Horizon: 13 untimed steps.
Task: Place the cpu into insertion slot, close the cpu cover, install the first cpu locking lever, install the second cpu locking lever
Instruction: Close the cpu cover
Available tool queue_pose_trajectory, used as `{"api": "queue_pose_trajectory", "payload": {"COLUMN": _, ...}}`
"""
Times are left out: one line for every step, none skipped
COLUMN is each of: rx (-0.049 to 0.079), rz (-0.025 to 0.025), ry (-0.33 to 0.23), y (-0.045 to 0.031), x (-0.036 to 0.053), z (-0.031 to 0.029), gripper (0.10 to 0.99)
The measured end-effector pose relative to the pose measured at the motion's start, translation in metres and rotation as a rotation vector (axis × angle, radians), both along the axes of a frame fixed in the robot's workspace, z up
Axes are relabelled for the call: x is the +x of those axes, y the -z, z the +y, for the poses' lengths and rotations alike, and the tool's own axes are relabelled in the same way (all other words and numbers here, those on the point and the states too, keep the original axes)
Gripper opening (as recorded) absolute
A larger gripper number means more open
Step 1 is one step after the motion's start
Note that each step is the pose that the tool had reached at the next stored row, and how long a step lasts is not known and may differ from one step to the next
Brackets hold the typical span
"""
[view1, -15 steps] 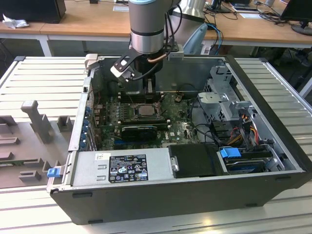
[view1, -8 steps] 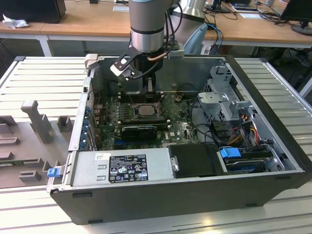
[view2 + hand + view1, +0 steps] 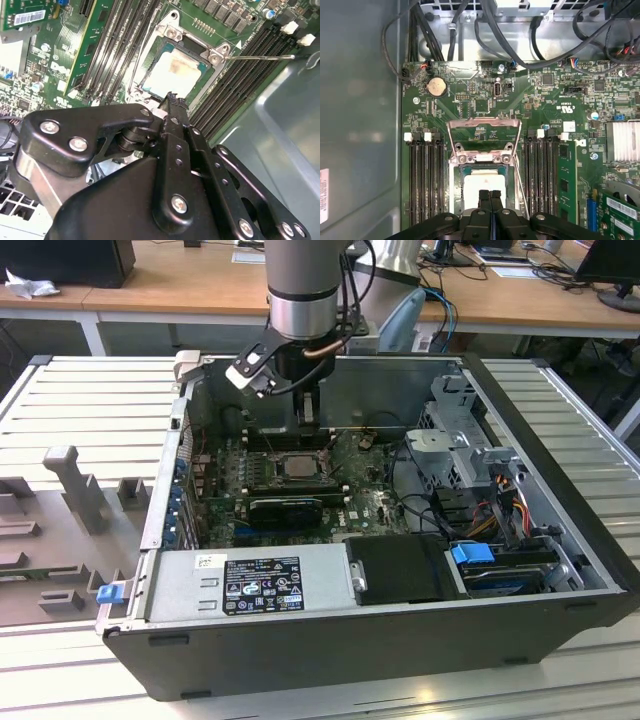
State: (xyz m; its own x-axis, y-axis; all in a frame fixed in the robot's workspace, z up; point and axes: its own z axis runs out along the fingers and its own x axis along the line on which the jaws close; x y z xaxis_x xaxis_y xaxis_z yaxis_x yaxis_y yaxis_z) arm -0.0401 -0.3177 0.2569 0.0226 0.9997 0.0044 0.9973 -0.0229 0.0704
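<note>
Inside the open case (image 3: 380,650), which lies on the slatted table (image 3: 90,400), the arm reaches down over the green board (image 3: 485,105). The tool (image 3: 310,415) hangs directly above the slot (image 3: 455,185).

In both wrist views the tool (image 3: 490,194) (image 3: 172,97) is clenched: its two fingers (image 3: 484,196) press flat against each other with no gap and nothing between them. The tips stand over one edge of the cpu (image 3: 480,179). Whether they touch it cannot be told.

The cpu (image 3: 172,75) (image 3: 297,466) lies flat in the slot, pale top face up and uncovered, with a thin green border of its substrate showing along the slot rim.

The cover (image 3: 484,121) is tipped up from its hinged end, where two screws sit side by side. The board shows through its square cutout.

A thin wire lever (image 3: 260,57) runs out from the hinge corner, clear of the slot, across the memory slots. Banks of long black memory slots (image 3: 425,180) flank the slot on both sides. A coin cell (image 3: 436,86) sits on the board beyond the cover.
</note>
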Motion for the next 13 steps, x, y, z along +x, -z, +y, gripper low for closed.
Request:
{"api": "queue_pose_trajectory", "payload": {"rx": 0.0, "rz": 0.0, "ry": 0.0, "y": -0.0025, "x": 0.0, "z": 0.0, "gripper": 0.106}}
{"api": "queue_pose_trajectory", "payload": {"rx": 0.0, "rz": 0.0, "ry": 0.0, "y": -0.0044, "x": 0.0, "z": 0.0, "gripper": 0.106}}
{"api": "queue_pose_trajectory", "payload": {"rx": 0.0, "rz": 0.0, "ry": 0.0, "y": -0.0063, "x": 0.0, "z": 0.0, "gripper": 0.106}}
{"api": "queue_pose_trajectory", "payload": {"rx": 0.0, "rz": -0.0001, "ry": 0.0, "y": -0.0064, "x": 0.0001, "z": 0.0, "gripper": 0.106}}
{"api": "queue_pose_trajectory", "payload": {"rx": 0.0, "rz": 0.0, "ry": 0.0, "y": -0.0065, "x": 0.0011, "z": 0.0, "gripper": 0.106}}
{"api": "queue_pose_trajectory", "payload": {"rx": 0.0, "rz": 0.0004, "ry": 0.0, "y": -0.0066, "x": 0.0028, "z": 0.0, "gripper": 0.106}}
{"api": "queue_pose_trajectory", "payload": {"rx": 0.0, "rz": 0.0009, "ry": 0.0, "y": -0.0066, "x": 0.0065, "z": 0.0, "gripper": 0.106}}
{"api": "queue_pose_trajectory", "payload": {"rx": 0.0, "rz": 0.0013, "ry": 0.0, "y": -0.0066, "x": 0.0094, "z": 0.0, "gripper": 0.106}}
{"api": "queue_pose_trajectory", "payload": {"rx": 0.0, "rz": 0.0018, "ry": 0.0, "y": -0.0066, "x": 0.0121, "z": 0.0, "gripper": 0.106}}
{"api": "queue_pose_trajectory", "payload": {"rx": 0.0, "rz": 0.0023, "ry": 0.0, "y": -0.0066, "x": 0.0172, "z": 0.0, "gripper": 0.106}}
{"api": "queue_pose_trajectory", "payload": {"rx": 0.0, "rz": 0.0025, "ry": 0.0, "y": -0.0066, "x": 0.0196, "z": 0.0, "gripper": 0.106}}
{"api": "queue_pose_trajectory", "payload": {"rx": 0.0, "rz": 0.0029, "ry": 0.0, "y": -0.0066, "x": 0.0214, "z": 0.0, "gripper": 0.106}}
{"api": "queue_pose_trajectory", "payload": {"rx": 0.0, "rz": 0.0038, "ry": 0.0, "y": -0.0071, "x": 0.0233, "z": 0.0, "gripper": 0.106}}
